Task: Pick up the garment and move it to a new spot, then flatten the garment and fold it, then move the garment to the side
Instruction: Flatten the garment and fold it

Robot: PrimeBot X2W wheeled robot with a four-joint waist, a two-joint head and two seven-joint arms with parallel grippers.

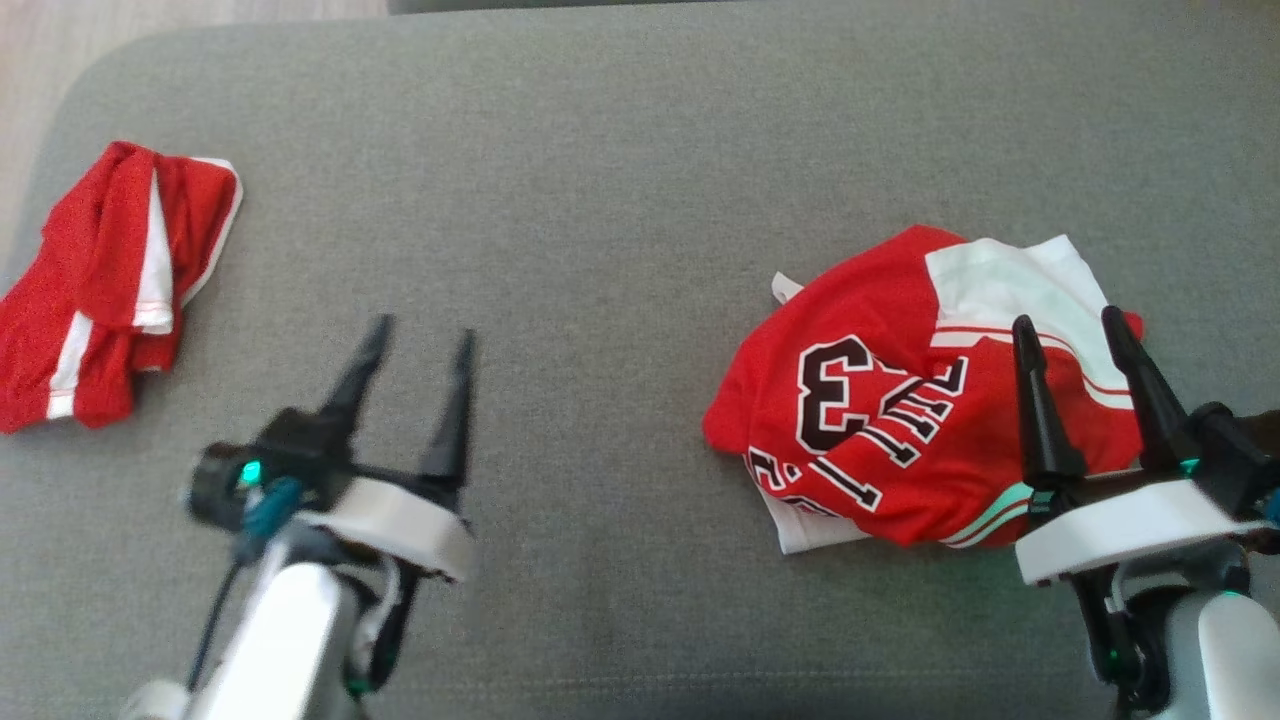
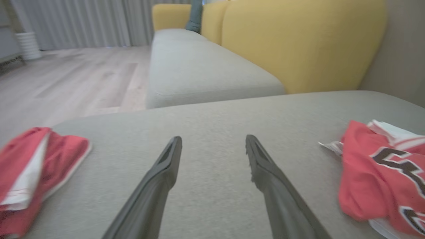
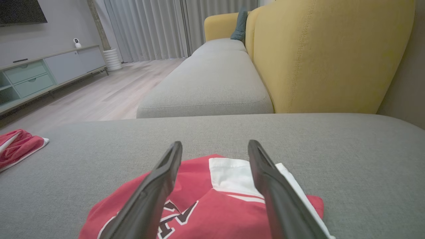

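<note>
1. The left gripper (image 1: 422,328), fingers spread and empty, hovers over the near part of the grey fabric seat cushion (image 1: 600,200).
2. The right gripper (image 1: 1067,320), equally spread, is poised above the crumpled red-and-white numbered jersey (image 1: 860,400) by the cushion's right edge.
3. Pickup seems in hand; the next move calls for lowering and pinching a fold.
4. I cannot tell whether the fingertips touch the cloth.
5. The red white-striped shorts (image 1: 100,290) at the left edge are cut off.

Nothing fancy here: my left claw (image 1: 422,328) and right claw (image 1: 1067,317) each have two long tapering black fingers (image 1: 1040,420) on a curved white cuff (image 1: 400,522), with a pale forearm (image 1: 285,630) behind it. There's a tiny green light (image 1: 250,470) beside each cuff and a dark cable (image 1: 212,622) below the left cuff.
</note>
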